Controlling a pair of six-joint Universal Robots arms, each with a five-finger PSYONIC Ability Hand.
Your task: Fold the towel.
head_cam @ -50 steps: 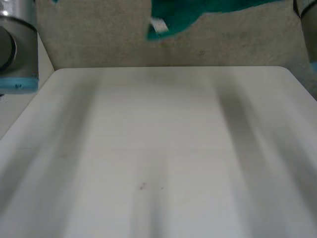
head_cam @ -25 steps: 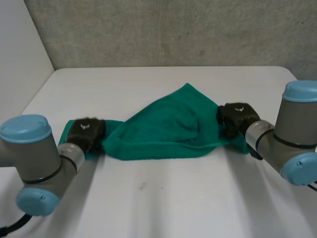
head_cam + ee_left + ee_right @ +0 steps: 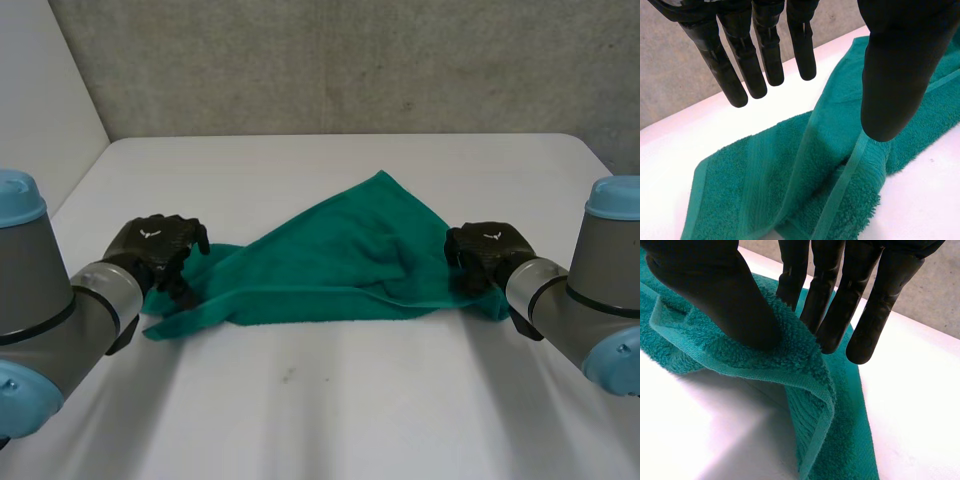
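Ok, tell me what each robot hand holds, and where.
Right robot hand pinches the towel by its hemmed edge at one end; left robot hand, open over the other end, holds nothing.

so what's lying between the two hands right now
In the head view the towel spans that stretch, bunched into a ridge; the left hand is open at one end, and the right hand pinches the other.
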